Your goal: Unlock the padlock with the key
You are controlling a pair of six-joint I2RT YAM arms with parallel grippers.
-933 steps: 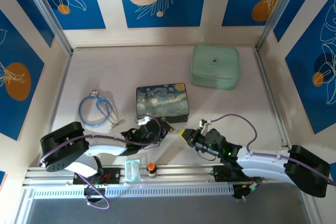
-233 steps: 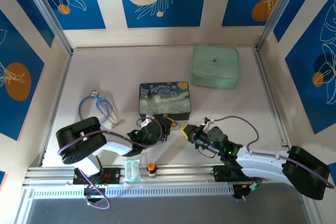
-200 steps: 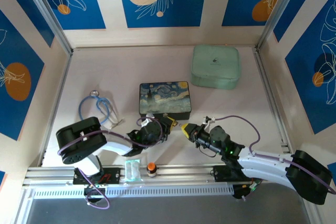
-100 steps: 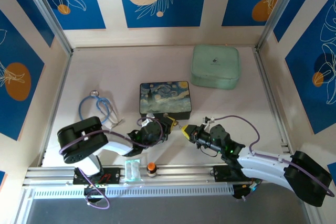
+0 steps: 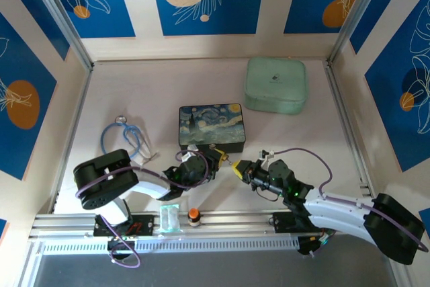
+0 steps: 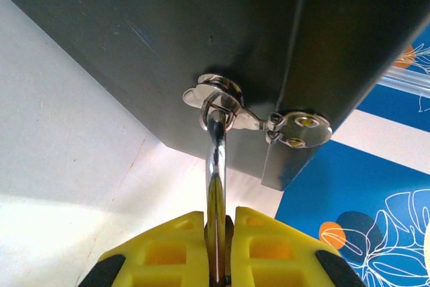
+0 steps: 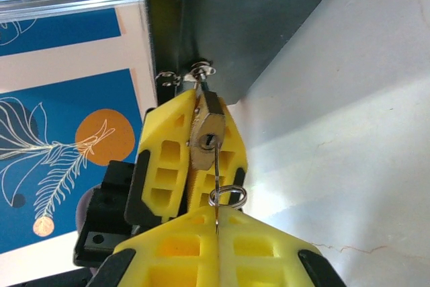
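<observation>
Right wrist: right tool (image 7: 216, 250) is pressed together on the key (image 7: 216, 176), thin blade pointing straight out from the tips. Padlock (image 7: 205, 129) sits just ahead of those tips, keyway facing them. Key tip is at the keyway mouth. Can't tell whether it's in at all, and it looks a touch off-centre. Split ring (image 7: 227, 196) hangs on the key just off the tips.

Left wrist: left tool (image 6: 216, 236) is pinching the padlock. The shackle runs straight out between its fingers and through the hasp (image 6: 222, 102) on the box (image 6: 134, 31).

Risks, my read:
- A lot of thin blade sticks out past the fingers. Push with any offset or tilt and it skates off the keyway face or bends.
- The key is held by a narrow edge pinch. Turning torque may spin the key in the pads instead of the cylinder.
- The shackle pivots in the hasp, so the body can swing away under insertion load.
- The box only rests on the bench (image 5: 168, 85). A hard push slides it and drags the lock off line.
- The split ring could snag the tips on rotation.

Writing: none readable on the padlock or key. Mint case (image 5: 275, 85), well beyond both tools, has a small dark mark, too small to read. Box lid shows a painted swirl pattern, no text.
</observation>
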